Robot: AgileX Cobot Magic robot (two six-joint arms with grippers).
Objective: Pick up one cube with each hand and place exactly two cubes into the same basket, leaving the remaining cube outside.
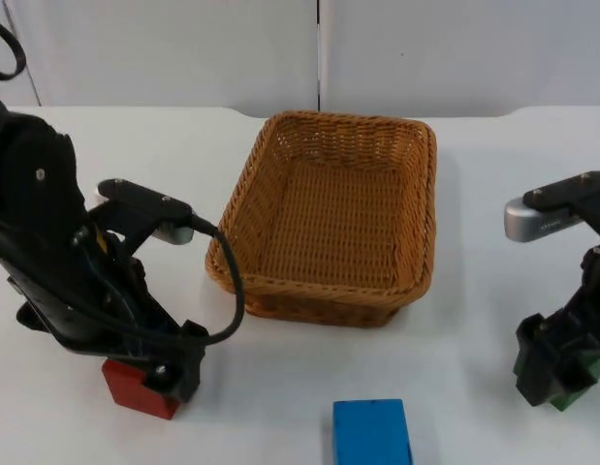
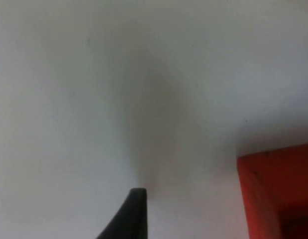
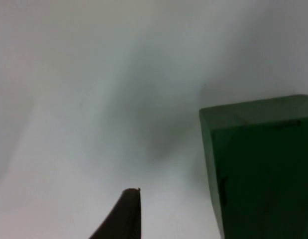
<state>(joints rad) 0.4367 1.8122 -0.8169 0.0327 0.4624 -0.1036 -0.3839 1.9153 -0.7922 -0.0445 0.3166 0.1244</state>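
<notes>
My left gripper [image 1: 169, 380] is down at a red cube [image 1: 135, 389] on the table's front left, open. In the left wrist view its black fingertip [image 2: 136, 214] stands apart from the red cube [image 2: 275, 194], with bare table between them. At the front right, my right gripper [image 1: 559, 376] is low over a green cube [image 1: 585, 380], open. Its fingertip [image 3: 126, 214] also keeps a gap from the green cube [image 3: 263, 169]. A blue cube [image 1: 372, 433] lies alone at the front middle. The woven basket [image 1: 416, 145] in the middle holds nothing.
The white table [image 1: 493, 291] ends at a white partition wall [image 1: 183, 48] behind the basket. Bare table lies between the basket's front rim and the blue cube, and on both sides of the basket.
</notes>
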